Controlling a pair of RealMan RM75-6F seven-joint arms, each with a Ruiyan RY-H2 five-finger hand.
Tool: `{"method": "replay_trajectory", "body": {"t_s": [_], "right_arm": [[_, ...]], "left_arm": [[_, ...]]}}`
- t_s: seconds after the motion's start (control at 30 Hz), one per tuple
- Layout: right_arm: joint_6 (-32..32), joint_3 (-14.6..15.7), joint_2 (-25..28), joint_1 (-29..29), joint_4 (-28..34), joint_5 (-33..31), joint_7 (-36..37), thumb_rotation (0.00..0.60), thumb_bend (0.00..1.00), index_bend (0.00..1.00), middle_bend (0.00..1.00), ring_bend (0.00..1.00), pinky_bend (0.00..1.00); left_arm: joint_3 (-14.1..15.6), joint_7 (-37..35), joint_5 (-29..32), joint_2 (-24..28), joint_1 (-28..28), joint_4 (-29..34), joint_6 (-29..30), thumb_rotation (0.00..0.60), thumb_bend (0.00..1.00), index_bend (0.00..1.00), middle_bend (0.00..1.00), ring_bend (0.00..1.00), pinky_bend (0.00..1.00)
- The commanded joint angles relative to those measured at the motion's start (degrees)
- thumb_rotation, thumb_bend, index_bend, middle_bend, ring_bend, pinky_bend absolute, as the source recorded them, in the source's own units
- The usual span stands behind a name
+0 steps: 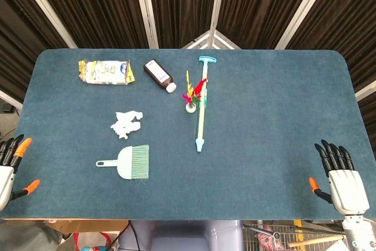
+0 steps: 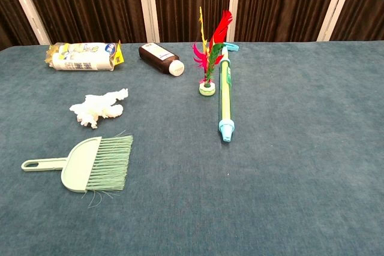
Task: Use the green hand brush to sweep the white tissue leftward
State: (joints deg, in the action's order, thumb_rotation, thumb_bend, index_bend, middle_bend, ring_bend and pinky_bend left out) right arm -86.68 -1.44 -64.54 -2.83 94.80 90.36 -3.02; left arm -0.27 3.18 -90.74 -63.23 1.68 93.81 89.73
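Left hand [image 1: 10, 168] sits spread and empty at the table's near left edge; your right hand [image 1: 339, 179] likewise at the right. Green hand brush [image 1: 130, 162] lies flat, handle pointing left, bristles right, just in front of the white tissue [image 1: 126, 124]. Looks light and stiff; take the thin handle. Tissue is soft, crumpled, likely to drift. Snack packet [image 1: 106, 72], brown bottle [image 1: 159, 75], shuttlecock [image 1: 191, 99] and long pump [image 1: 202, 104] lie beyond, not obstructing.

Bright, even overhead light fills both views. Shadows are faint and soft; the brush [image 2: 90, 164] and tissue [image 2: 99, 107] cast almost none. No glare on the blue table [image 1: 276, 116]. Focus is sharp, with slight bending at the head view's edges.
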Motion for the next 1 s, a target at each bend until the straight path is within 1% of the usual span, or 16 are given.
{"method": "replay_trajectory", "body": {"t_s": [0.03, 0.2, 0.23, 0.27, 0.3, 0.33, 0.37, 0.4, 0.43, 0.47, 0.5, 0.57, 0.6, 0.73, 0.83, 1.0], "right_arm": [[0.06, -0.04, 0.00, -0.04, -0.01, -0.06, 0.02, 0.600, 0.38, 0.00, 0.00, 0.00, 0.00], [0.00, 0.10, 0.00, 0.03, -0.05, 0.11, -0.04, 0.600, 0.38, 0.00, 0.00, 0.00, 0.00], [0.00, 0.10, 0.01, 0.03, -0.02, 0.11, -0.04, 0.600, 0.38, 0.00, 0.00, 0.00, 0.00], [0.00, 0.04, 0.03, 0.02, 0.11, 0.04, -0.01, 0.600, 0.38, 0.00, 0.00, 0.00, 0.00], [-0.08, 0.00, 0.06, 0.03, 0.22, 0.04, 0.05, 0.600, 0.38, 0.00, 0.00, 0.00, 0.00], [-0.11, -0.01, 0.05, 0.04, 0.26, 0.06, 0.04, 0.600, 0.38, 0.00, 0.00, 0.00, 0.00], [-0.09, 0.02, 0.03, 0.03, 0.25, 0.10, -0.03, 0.600, 0.38, 0.00, 0.00, 0.00, 0.00], [0.06, 0.06, -0.01, -0.01, 0.23, 0.07, -0.10, 0.600, 0.38, 0.00, 0.00, 0.00, 0.00], [0.21, 0.09, -0.03, -0.05, 0.24, 0.01, -0.14, 0.600, 0.38, 0.00, 0.00, 0.00, 0.00], [0.30, 0.10, -0.01, -0.07, 0.25, -0.02, -0.14, 0.600, 0.38, 0.00, 0.00, 0.00, 0.00], [0.38, 0.11, 0.02, -0.11, 0.26, -0.03, -0.11, 0.600, 0.38, 0.00, 0.00, 0.00, 0.00], [0.26, 0.02, 0.09, -0.11, 0.37, -0.03, 0.17, 0.600, 0.38, 0.00, 0.00, 0.00, 0.00], [0.17, 0.01, 0.11, -0.07, 0.42, -0.02, 0.33, 0.600, 0.38, 0.00, 0.00, 0.00, 0.00], [-0.06, 0.07, 0.20, -0.02, 0.39, 0.28, 0.69, 0.600, 0.38, 0.00, 0.00, 0.00, 0.00], [0.10, 0.13, 0.26, -0.06, 0.35, 0.28, 0.88, 0.600, 0.38, 0.00, 0.00, 0.00, 0.00], [-0.10, 0.07, 0.37, 0.03, 0.41, 0.21, 1.47, 0.600, 0.38, 0.00, 0.00, 0.00, 0.00]], "left_arm": [[0.03, 0.10, 0.07, 0.01, 0.00, 0.04, -0.10, 0.600, 0.05, 0.00, 0.00, 0.00, 0.00], [0.21, 0.41, 0.16, 0.18, 0.09, 0.34, -0.58, 0.600, 0.05, 0.00, 0.00, 0.00, 0.01], [0.24, 0.58, 0.17, 0.22, 0.12, 0.41, -0.69, 0.600, 0.05, 0.00, 0.01, 0.01, 0.05], [0.24, 0.98, 0.19, 0.25, 0.17, 0.52, -0.79, 0.600, 0.05, 0.00, 0.07, 0.08, 0.14], [0.19, 1.37, 0.20, 0.24, 0.22, 0.58, -0.83, 0.600, 0.05, 0.00, 0.20, 0.22, 0.31], [-0.03, 2.50, 0.35, 0.13, 0.34, 0.65, -0.84, 0.600, 0.06, 0.00, 0.33, 0.35, 0.44], [-0.29, 3.52, 0.51, -0.03, 0.49, 0.74, -0.87, 0.600, 0.08, 0.00, 0.54, 0.56, 0.63], [-0.68, 4.83, 0.75, -0.36, 0.79, 1.02, -1.04, 0.600, 0.09, 0.02, 0.67, 0.69, 0.74], [-1.00, 5.78, 1.14, -0.74, 1.30, 1.54, -1.77, 0.600, 0.11, 0.06, 0.82, 0.82, 0.84], [-1.08, 6.38, 1.81, -0.93, 1.72, 2.16, -2.85, 0.600, 0.14, 0.14, 0.92, 0.91, 0.90], [-1.14, 7.43, 3.03, -1.11, 2.48, 3.28, -4.91, 0.600, 0.17, 0.24, 0.97, 0.96, 0.95], [-1.45, 10.17, 4.97, -1.61, 4.11, 4.57, -8.46, 0.600, 0.23, 0.36, 1.00, 0.99, 0.99], [-1.65, 11.48, 5.81, -1.94, 4.76, 5.00, -9.73, 0.600, 0.25, 0.39, 1.00, 1.00, 1.00], [-2.79, 18.57, 9.85, -5.15, 8.27, 6.34, -15.54, 0.600, 0.27, 0.43, 1.00, 1.00, 1.00], [-3.91, 23.83, 14.75, -8.61, 10.93, 7.15, -19.79, 0.600, 0.30, 0.45, 1.00, 1.00, 1.00], [-5.79, 31.24, 22.34, -14.43, 14.40, 6.70, -23.00, 0.600, 0.34, 0.44, 1.00, 1.00, 1.00]]}}
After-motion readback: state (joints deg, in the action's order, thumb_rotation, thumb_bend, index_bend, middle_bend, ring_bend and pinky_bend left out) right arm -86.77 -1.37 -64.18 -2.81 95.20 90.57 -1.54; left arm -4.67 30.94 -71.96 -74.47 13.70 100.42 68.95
